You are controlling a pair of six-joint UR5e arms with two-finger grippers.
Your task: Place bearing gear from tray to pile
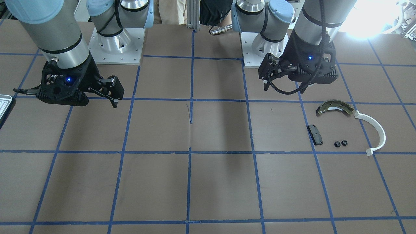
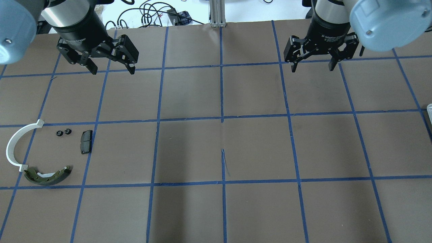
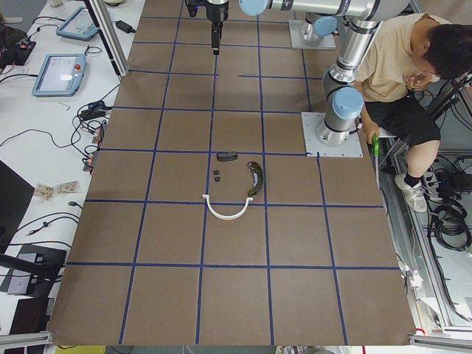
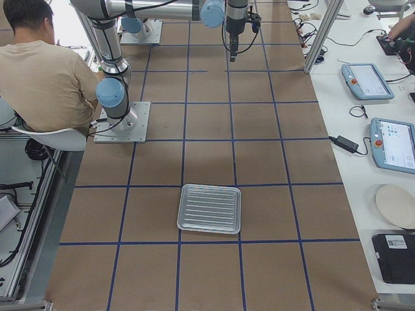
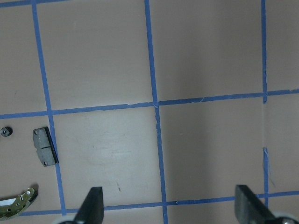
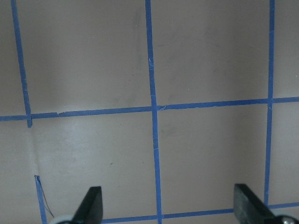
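Two small black bearing gears (image 2: 59, 133) (image 2: 67, 131) lie side by side in the pile, between the white plastic arc (image 2: 15, 145) and the black pad (image 2: 86, 141), above the olive brake shoe (image 2: 47, 175). The gears also show in the front view (image 1: 340, 143). The ribbed grey tray (image 4: 209, 208) lies at the table's other end, and nothing shows in it. My left gripper (image 2: 113, 71) is open and empty, hovering high behind the pile. My right gripper (image 2: 312, 68) is open and empty, high over the far right of the table.
The brown table is marked with a blue tape grid (image 2: 222, 118). An operator (image 3: 413, 81) sits beside the arm bases. Tablets and cables (image 3: 59, 74) lie on the side benches beyond the table edge.
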